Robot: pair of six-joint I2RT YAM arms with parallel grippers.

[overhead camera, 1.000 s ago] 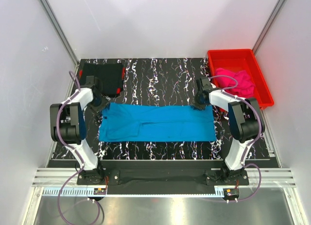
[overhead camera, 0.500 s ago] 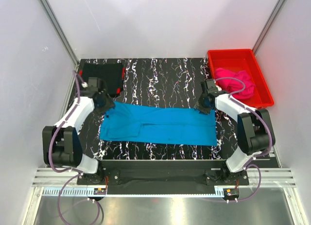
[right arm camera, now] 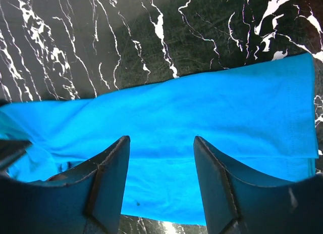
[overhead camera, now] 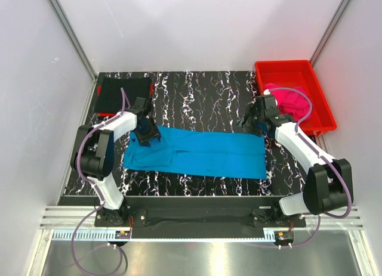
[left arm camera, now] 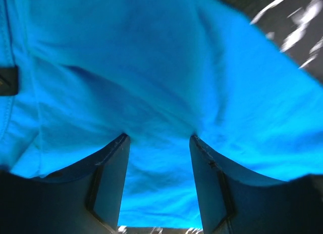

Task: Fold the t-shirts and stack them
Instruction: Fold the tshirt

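Observation:
The turquoise-blue t-shirt (overhead camera: 203, 152) lies flat as a long band across the middle of the table. My left gripper (overhead camera: 148, 136) is low over its left end, jaws apart; in the left wrist view the gripper (left arm camera: 159, 138) has its fingertips against the cloth (left arm camera: 151, 67). My right gripper (overhead camera: 249, 122) hovers by the shirt's far right corner. It is open (right arm camera: 160, 139) with the cloth (right arm camera: 202, 112) below and nothing between its fingers. The black t-shirt (overhead camera: 122, 94) sits folded at the back left. The hot pink t-shirt (overhead camera: 291, 102) lies crumpled in the bin.
A red plastic bin (overhead camera: 285, 68) stands at the back right corner. The table top is black marble pattern (overhead camera: 203, 97). White walls close in on both sides and behind.
My left gripper swung right from the shirt's far left corner onto the shirt's left end. My right gripper opened wider and drew back from the shirt's right corner.

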